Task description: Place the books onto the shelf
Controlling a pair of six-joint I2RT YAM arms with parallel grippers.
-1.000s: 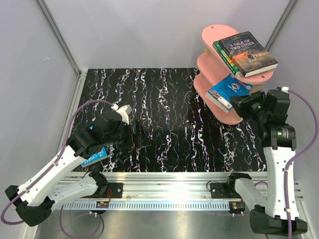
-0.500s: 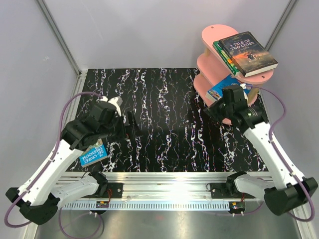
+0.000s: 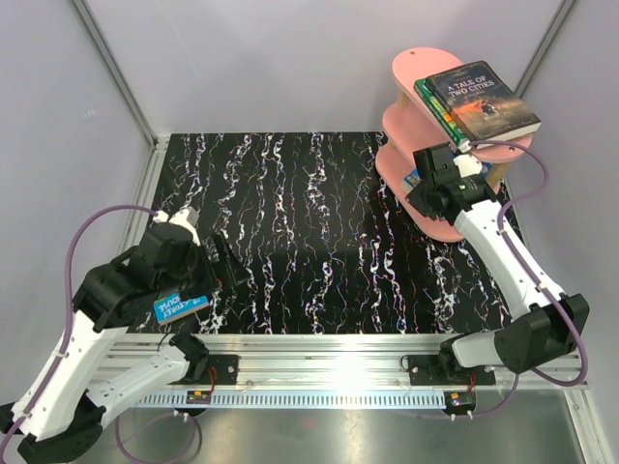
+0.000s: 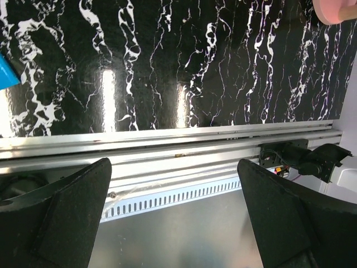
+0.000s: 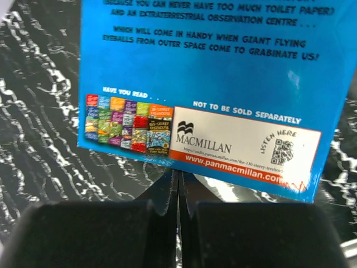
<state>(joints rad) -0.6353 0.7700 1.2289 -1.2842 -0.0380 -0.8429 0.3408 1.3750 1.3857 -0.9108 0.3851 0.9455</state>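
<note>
The pink shelf (image 3: 423, 70) stands at the back right. The dark grey "A Tale of Two Cities" book (image 3: 482, 100) lies on a green book (image 3: 434, 106) on its top tier, overhanging to the right. A bright blue book (image 5: 212, 84) lies on the middle tier, mostly hidden in the top view. My right gripper (image 3: 432, 186) is shut, its tips (image 5: 178, 176) tucked under that book's near edge with nothing between the fingers. Another blue book (image 3: 182, 306) lies at the near left, partly under my left arm. My left gripper (image 4: 173, 223) stands wide open and holds nothing.
The black marbled mat (image 3: 319, 222) covers the table. The metal rail (image 4: 184, 145) runs along its near edge, below my left gripper. White walls close in the back and both sides. A corner of the pink shelf (image 4: 334, 8) shows in the left wrist view.
My right arm swung from the shelf's right side to its front and the gripper shut, now against the blue book on the middle tier. My left arm drew back toward the near left.
</note>
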